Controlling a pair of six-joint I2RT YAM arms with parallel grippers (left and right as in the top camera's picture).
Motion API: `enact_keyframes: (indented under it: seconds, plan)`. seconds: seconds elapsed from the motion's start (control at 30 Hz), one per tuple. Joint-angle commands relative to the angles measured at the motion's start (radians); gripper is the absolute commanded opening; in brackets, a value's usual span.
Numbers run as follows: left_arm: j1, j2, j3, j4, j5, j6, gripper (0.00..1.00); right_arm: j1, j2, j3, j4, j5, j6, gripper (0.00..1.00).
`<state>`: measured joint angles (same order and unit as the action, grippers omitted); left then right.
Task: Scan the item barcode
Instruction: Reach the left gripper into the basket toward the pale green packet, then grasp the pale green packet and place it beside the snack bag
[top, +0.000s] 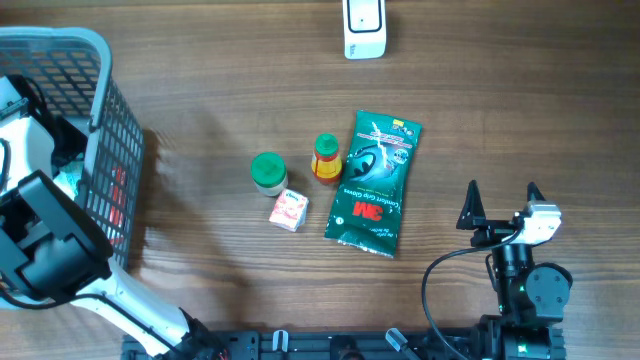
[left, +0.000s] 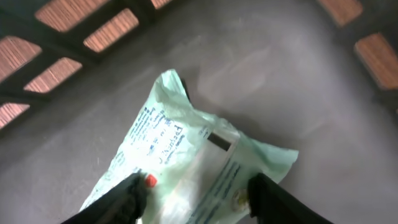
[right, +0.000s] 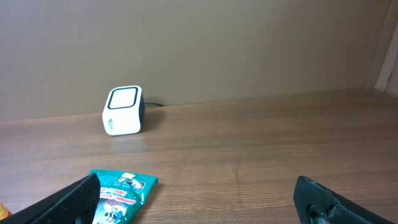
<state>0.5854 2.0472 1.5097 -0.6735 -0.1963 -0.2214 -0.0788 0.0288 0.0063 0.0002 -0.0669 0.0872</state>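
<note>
Far left: plastic basket (top: 95, 45) at the tabletop (top: 200, 80) edge; left arm reaches down into it; left claw (left: 199, 186) straddles a pale green packet (left: 186, 143) lying flat on the basket floor, one finger at each side, partly open; cannot tell whether it grips yet; the packet is likely the item to scan, hence the reach.
Centre: jar (top: 268, 171), small box (top: 289, 210), bottle (top: 326, 158) and glove pack (top: 372, 185) laid out close together, apart from the basket.
Top centre: white scanner (top: 364, 27) at the far edge, well apart from the packet.
Right: right claw (top: 501, 195) wide open, holding nothing, parked clear of the goods.
Surface: brown wood grain, dry; plain tan wall (right: 249, 43) behind.
</note>
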Motion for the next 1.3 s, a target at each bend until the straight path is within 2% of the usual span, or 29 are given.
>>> enact_keyframes:
  seconds: [0.0,0.1,0.17,0.23,0.27,0.37,0.63,0.83,1.07,1.17,1.27]
  plan:
    - [0.000,0.079,-0.006,-0.054,0.025,0.008,0.49,0.004,0.000,-0.001,0.002,-0.003,-0.008,1.00]
    - [0.000,0.109,-0.027,-0.076,0.025,0.005,0.44,0.004,0.000,-0.001,0.002,-0.003,-0.008,1.00]
    - [0.000,0.120,-0.057,-0.066,0.024,0.005,0.34,0.004,0.000,-0.001,0.002,-0.003,-0.008,1.00]
    - [0.000,0.129,-0.086,-0.053,0.024,0.005,0.20,0.004,0.000,-0.001,0.002,-0.003,-0.008,1.00]
    - [0.000,0.129,-0.089,-0.053,0.024,0.005,0.04,0.004,0.000,-0.001,0.002,-0.003,-0.008,1.00]
    - [0.000,0.106,-0.074,-0.075,0.024,0.005,0.04,0.004,0.000,-0.001,0.002,-0.003,-0.008,1.00]
    - [0.002,-0.136,0.208,-0.261,0.024,0.005,0.04,0.004,0.000,-0.001,0.002,-0.003,-0.008,1.00]
    - [0.002,-0.357,0.220,-0.266,0.040,-0.026,0.04,0.004,0.000,-0.001,0.002,-0.003,-0.008,1.00]
    - [-0.016,-0.575,0.220,-0.264,0.201,-0.051,0.04,0.004,0.000,-0.001,0.002,-0.003,-0.008,1.00]
    - [-0.071,-0.700,0.220,-0.256,0.286,-0.052,0.04,0.004,0.000,-0.001,0.002,-0.003,-0.008,1.00]
    - [-0.169,-0.800,0.220,-0.263,0.304,-0.082,0.04,0.004,0.000,-0.001,0.002,-0.003,-0.008,1.00]
